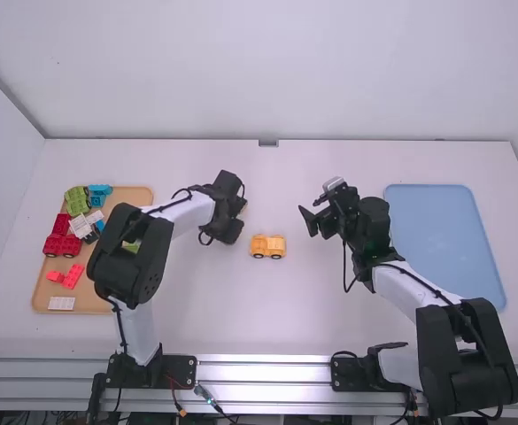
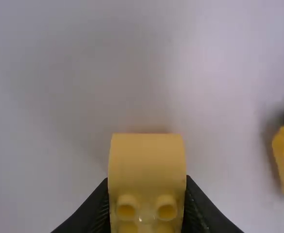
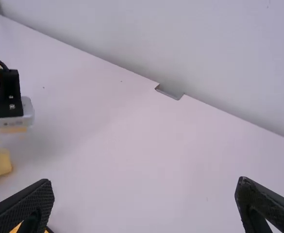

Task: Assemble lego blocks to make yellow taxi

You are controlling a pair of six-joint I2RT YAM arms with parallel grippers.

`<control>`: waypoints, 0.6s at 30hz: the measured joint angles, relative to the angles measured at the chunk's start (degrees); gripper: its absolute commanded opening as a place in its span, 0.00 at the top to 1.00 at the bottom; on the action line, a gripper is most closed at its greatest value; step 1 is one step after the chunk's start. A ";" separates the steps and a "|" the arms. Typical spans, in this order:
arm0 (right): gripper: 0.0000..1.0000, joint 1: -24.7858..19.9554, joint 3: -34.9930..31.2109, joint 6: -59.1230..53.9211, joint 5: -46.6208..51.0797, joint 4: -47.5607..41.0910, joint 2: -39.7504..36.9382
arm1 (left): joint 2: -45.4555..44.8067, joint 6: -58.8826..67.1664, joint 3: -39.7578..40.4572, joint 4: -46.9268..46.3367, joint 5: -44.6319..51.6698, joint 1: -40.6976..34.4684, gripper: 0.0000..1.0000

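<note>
Curved yellow plastic block (image 2: 146, 162) is pinched in L gripper (image 2: 147, 187), near yellow toy-car body w/ black wheels (image 1: 267, 246) on white table (image 1: 276, 310). R gripper (image 3: 144, 189) is wide, empty; prob. best: brace body w/ it, align block sq., press straight down.

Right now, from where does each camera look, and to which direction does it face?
High view: above and behind both arms, facing forward and down onto the table; both arms show.
Left wrist view: on the left wrist, facing down; the left hand shows, shut on a yellow block.
Right wrist view: on the right wrist, facing across the table toward the wall; the open right hand shows.
High and left wrist views share the wheeled yellow piece.
</note>
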 measured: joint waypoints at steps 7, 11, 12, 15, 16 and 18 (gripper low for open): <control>0.01 0.00 0.00 -0.39 -0.02 0.00 0.00 | 0.00 -21.68 0.00 -0.87 -1.42 0.02 0.98; 0.01 -0.02 0.02 -0.33 0.00 0.00 0.00 | 0.00 -34.67 -0.02 -1.25 -2.49 0.02 0.98; 0.01 0.00 0.00 -0.31 0.00 0.02 0.00 | 0.00 -39.71 -0.02 -1.75 -2.43 0.02 0.98; 0.01 -0.02 0.00 -0.37 0.00 0.02 0.00 | 0.00 -52.24 0.00 -4.87 -2.34 0.02 0.98; 0.01 0.00 0.00 -0.28 0.02 0.07 0.00 | 0.00 -55.25 0.00 -5.95 -2.14 0.02 0.98; 0.01 -0.02 0.00 -0.44 0.00 0.04 -0.02 | 0.00 -62.01 -0.02 -8.35 -1.33 0.02 0.98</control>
